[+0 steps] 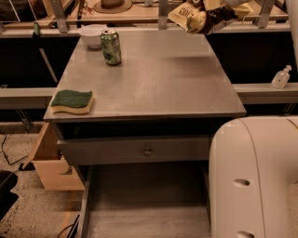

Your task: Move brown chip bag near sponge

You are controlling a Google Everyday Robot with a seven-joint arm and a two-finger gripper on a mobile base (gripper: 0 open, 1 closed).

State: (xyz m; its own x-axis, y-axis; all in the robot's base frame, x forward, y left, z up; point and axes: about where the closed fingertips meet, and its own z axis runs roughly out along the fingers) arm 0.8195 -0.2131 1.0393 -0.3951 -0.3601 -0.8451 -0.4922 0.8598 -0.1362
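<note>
The brown chip bag (193,16) hangs in the air above the far right corner of the grey table (158,79), tilted, with its pale yellow end pointing left. My gripper (218,13) is at the top right of the view, shut on the bag's right end. The sponge (72,101), green on top with a yellow base, lies flat at the table's near left corner, far from the bag.
A green soda can (111,46) and a white bowl (91,36) stand at the table's far left. An open drawer (146,204) juts out below the table front. My white body (253,176) fills the lower right. A small bottle (281,76) stands on the right ledge.
</note>
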